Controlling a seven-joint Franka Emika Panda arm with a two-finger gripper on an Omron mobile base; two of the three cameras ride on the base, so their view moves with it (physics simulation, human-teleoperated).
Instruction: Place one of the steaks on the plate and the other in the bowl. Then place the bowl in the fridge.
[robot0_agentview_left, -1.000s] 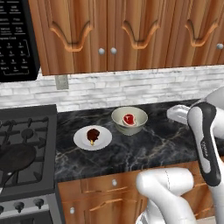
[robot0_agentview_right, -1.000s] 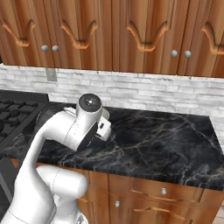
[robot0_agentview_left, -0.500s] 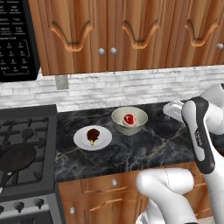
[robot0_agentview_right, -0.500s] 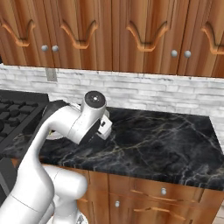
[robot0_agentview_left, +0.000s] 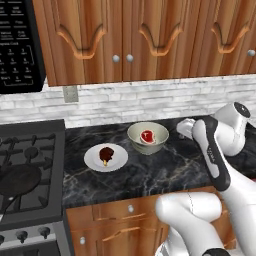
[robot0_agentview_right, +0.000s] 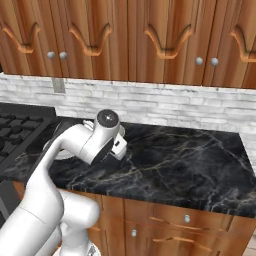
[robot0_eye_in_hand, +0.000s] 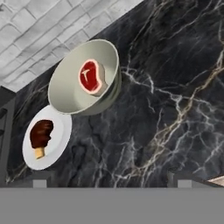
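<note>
In the right base view the robot's own white arm stands in front of the plate and bowl, so only a sliver of pale rim shows behind its elbow and the steaks cannot be made out there at all. The fingers (robot0_eye_in_hand: 109, 181) show as two small grey tips at the bottom of the hand view, set wide apart with nothing between them; in the left base view the hand is turned away behind the wrist and the tips themselves are hard to pick out. The bowl (robot0_agentview_left: 148, 137) sits on the black marbled worktop (robot0_agentview_left: 170, 170) near the brick backsplash (robot0_agentview_left: 150, 102), with the bright red steak (robot0_agentview_left: 147, 136) lying inside it, its pale fat edge clear in the hand view. Just beside the bowl, toward the stove, lies the plate (robot0_agentview_left: 105, 157), its rim close to the bowl's but whether they touch cannot be told; the dark reddish-brown steak (robot0_agentview_left: 105, 153) rests on it, with a small tan end sticking out. The stove (robot0_agentview_left: 30, 170) is cut off at the left edge, a dark frying pan (robot0_agentview_left: 17, 180) on its front burner partly out of frame. A black microwave panel (robot0_agentview_left: 17, 45) is clipped at the upper left. Wooden upper cabinets (robot0_agentview_left: 130, 35) run across the top, wooden drawers (robot0_agentview_left: 115, 220) below the worktop. To the right of the bowl the worktop lies bare.
</note>
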